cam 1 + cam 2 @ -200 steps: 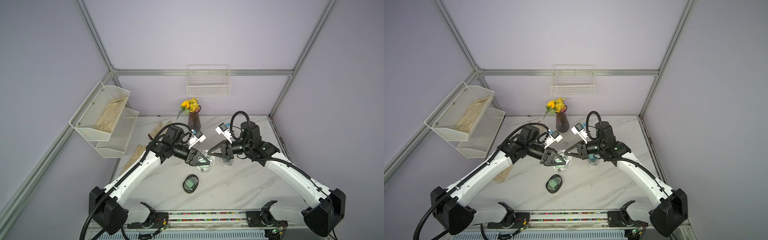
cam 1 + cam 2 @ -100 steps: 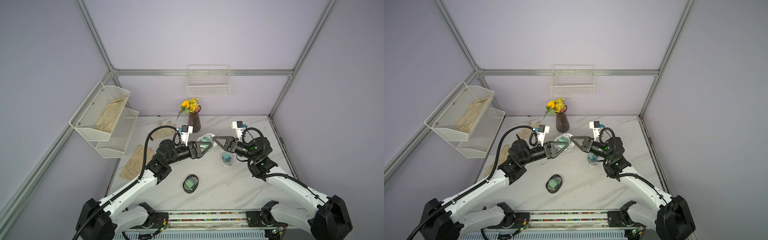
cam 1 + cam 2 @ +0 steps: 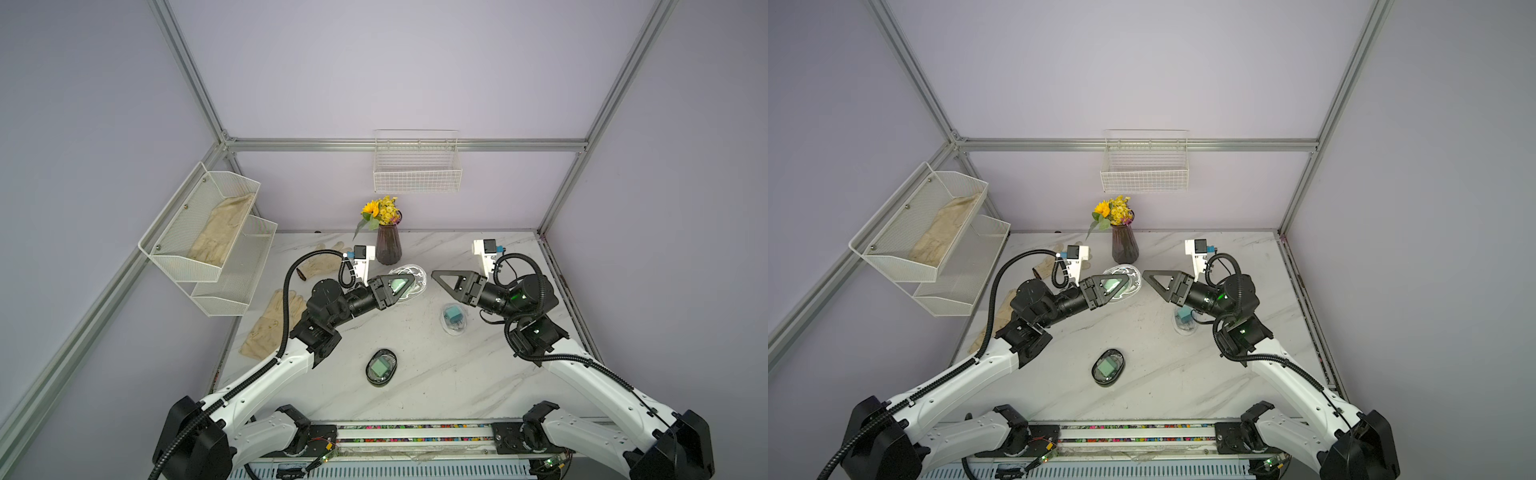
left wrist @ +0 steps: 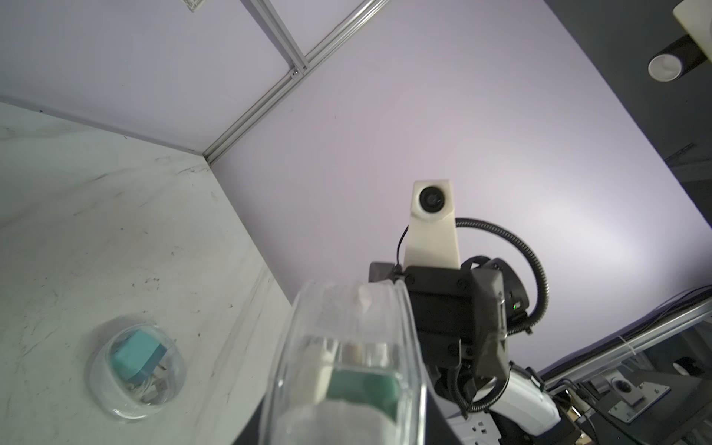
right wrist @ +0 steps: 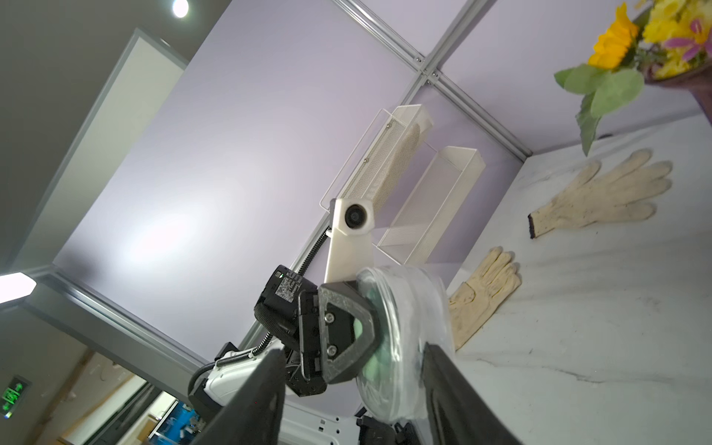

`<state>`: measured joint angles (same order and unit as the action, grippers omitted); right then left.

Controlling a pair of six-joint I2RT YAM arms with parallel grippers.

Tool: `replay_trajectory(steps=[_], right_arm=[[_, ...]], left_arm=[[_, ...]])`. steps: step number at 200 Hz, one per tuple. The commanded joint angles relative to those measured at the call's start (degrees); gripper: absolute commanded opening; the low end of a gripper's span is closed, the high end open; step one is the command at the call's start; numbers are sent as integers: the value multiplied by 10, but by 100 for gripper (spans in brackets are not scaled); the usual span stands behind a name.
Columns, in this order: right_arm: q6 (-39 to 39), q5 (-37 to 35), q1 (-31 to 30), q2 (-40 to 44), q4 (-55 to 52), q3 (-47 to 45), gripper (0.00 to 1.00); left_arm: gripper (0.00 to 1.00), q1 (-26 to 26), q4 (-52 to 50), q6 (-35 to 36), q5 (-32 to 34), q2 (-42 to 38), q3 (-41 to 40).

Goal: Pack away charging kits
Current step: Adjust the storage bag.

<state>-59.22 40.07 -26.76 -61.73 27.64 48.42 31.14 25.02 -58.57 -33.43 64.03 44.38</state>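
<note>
My left gripper (image 3: pixel 409 282) is shut on a clear oval case (image 3: pixel 417 286) raised above the table in front of the vase; both top views show it (image 3: pixel 1130 286). Inside it sit a mint green adapter (image 4: pixel 362 385) and white cable. My right gripper (image 3: pixel 434 275) faces that case from a short way to its right, open, fingers (image 5: pixel 450 404) wide apart with nothing gripped. A second clear case with a teal adapter (image 3: pixel 453 316) lies on the table below the right wrist. A dark-rimmed case with a mint green adapter (image 3: pixel 381 368) lies nearer the front.
A vase of flowers (image 3: pixel 387 249) stands just behind the held case. Cream gloves (image 3: pixel 274 320) lie at the table's left side. A two-tier mesh shelf (image 3: pixel 232 286) hangs on the left wall, a wire basket (image 3: pixel 417 174) on the back wall.
Both grippers rose slightly, high over the table. The left jaws have closed on the case. The right jaws, shut before, have opened and drawn back slightly.
</note>
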Motion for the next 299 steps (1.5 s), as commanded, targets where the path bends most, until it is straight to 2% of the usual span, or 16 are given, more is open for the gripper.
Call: replay_trajectory(steps=[1,23,53,62,104,146,196,221,227,230,257,261,270,275,290,299], right_arm=[[47,105,8,-35,-55,51,61],[110,138,8,-65,-134,100,61],[162,170,8,-86,-201,119,64],[169,180,7,-87,-206,115,71],[186,196,7,-83,-219,87,67],[176,231,6,-101,-196,69,46],[175,253,0,-110,-200,44,33],[172,265,-2,-112,-195,42,12],[169,266,-3,-113,-190,43,0],[167,266,-3,-113,-187,43,0],[99,266,-4,-113,-98,21,0],[84,263,-4,-112,-77,16,0],[47,242,-4,-104,-28,0,0],[23,225,-4,-99,0,-9,0],[-58,166,-4,-81,100,-48,0],[-110,120,-4,-71,169,-79,0]], left_arm=[[18,-16,-106,51,-130,0,75],[19,-20,-183,94,-152,-3,111],[21,-25,-179,95,-186,9,127],[21,-26,-181,96,-199,16,134],[21,-27,-174,95,-240,35,144],[23,-37,-173,97,-268,38,147],[26,-57,-165,95,-309,49,156],[26,-59,-175,104,-324,58,165],[26,-60,-182,108,-325,59,168],[26,-59,-185,111,-326,59,170],[40,-66,-226,132,-317,56,179],[46,-68,-228,131,-312,54,177],[71,-71,-227,122,-293,47,168],[79,-72,-223,112,-275,41,159],[88,-72,-145,50,-200,12,101],[89,-68,-77,5,-147,-7,56]])
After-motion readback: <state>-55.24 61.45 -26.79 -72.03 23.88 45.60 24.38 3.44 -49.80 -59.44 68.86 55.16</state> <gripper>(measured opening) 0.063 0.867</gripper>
